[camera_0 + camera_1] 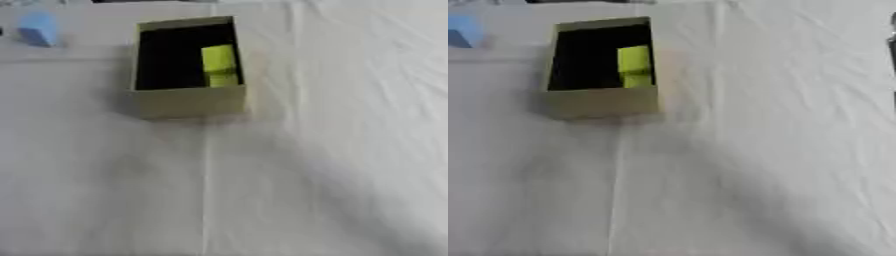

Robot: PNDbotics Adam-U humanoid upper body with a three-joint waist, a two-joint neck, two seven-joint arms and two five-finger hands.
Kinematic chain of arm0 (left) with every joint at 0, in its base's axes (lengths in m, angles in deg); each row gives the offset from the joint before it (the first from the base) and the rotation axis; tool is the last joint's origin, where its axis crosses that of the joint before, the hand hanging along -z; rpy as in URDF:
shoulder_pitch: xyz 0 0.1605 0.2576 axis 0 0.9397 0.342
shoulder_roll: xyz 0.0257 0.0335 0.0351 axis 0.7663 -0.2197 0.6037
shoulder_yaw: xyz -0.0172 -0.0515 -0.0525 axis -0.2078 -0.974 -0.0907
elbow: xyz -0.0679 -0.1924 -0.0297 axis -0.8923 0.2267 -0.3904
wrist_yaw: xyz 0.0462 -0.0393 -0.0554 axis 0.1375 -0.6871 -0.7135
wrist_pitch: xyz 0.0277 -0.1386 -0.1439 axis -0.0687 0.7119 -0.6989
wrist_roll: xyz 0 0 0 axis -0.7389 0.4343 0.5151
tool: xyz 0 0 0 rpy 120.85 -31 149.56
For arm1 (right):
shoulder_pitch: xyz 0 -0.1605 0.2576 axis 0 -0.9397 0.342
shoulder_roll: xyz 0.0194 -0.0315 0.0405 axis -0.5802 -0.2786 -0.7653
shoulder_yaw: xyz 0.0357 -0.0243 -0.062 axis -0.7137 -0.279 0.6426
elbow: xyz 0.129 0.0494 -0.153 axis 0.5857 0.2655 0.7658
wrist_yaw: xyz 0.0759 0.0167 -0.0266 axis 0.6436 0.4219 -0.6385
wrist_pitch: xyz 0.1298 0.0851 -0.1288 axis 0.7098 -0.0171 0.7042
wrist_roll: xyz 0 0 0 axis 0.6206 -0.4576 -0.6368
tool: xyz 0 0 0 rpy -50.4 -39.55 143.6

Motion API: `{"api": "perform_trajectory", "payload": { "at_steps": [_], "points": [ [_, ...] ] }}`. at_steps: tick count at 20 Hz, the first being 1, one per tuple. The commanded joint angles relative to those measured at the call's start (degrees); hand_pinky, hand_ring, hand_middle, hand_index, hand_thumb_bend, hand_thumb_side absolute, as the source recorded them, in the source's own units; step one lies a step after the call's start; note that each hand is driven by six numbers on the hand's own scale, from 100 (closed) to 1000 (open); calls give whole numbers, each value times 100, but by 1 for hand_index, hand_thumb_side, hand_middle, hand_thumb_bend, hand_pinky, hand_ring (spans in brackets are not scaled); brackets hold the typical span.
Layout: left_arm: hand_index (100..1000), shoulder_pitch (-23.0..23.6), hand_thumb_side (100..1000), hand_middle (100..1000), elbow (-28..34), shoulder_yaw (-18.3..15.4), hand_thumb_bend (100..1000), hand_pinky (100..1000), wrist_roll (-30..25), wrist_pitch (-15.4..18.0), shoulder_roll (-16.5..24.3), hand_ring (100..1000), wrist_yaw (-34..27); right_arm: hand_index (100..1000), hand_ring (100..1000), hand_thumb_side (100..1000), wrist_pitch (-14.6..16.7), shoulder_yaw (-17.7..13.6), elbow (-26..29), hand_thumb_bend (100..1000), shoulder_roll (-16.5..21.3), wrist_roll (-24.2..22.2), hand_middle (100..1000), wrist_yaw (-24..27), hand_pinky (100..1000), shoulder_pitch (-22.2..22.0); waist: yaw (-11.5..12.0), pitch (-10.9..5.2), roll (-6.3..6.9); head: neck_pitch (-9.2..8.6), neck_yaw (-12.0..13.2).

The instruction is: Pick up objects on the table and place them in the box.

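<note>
Nearest us the counter (289, 200) is only white cloth, creased, with a seam running up the middle toward the box. Neither of our hands shows in either eye view. A dark sliver sits at the right edge of the right eye view, but we cannot say what it is. So we cannot tell whether our fingers are apart or together, and nothing suggests they are clamped on anything.

Further up, left of centre, stands the box (186, 101), olive-tan card with a dark inside, open at the top. A yellow-green block (219, 64) lies inside it, against the right wall, so one object is already stowed.

Farthest away, near the top left corner, a blue object (39, 28) rests on the cloth, well apart from the box and to its left. Its shape is soft; we make out only a pale blue lump.

We judge that we are between picks: one thing is in, one is still out. The next move would call for the left hand, since the blue object lies on that side. It would reach far over the cloth, close on it, and carry it right to the box opening.
</note>
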Motion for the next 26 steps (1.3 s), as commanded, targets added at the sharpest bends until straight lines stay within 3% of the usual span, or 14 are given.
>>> {"api": "perform_trajectory", "payload": {
  "at_steps": [1,11,26],
  "points": [
    [927,-164,130,869,-117,-161,658,716,-84,-38,232,859,94,874,761,883,-32,-48,91,100,174,3,496,-16,811,130,46,-71,-23,30,51],
    [933,-283,100,873,-464,-296,652,724,-135,-211,170,867,187,874,759,889,-81,-10,91,100,248,-33,487,19,810,250,96,105,-84,30,155],
    [934,-588,100,873,-789,-369,639,716,460,-129,-18,862,494,875,757,896,-111,40,91,100,334,-87,478,80,810,406,-7,351,-75,23,322]
  ]
}}
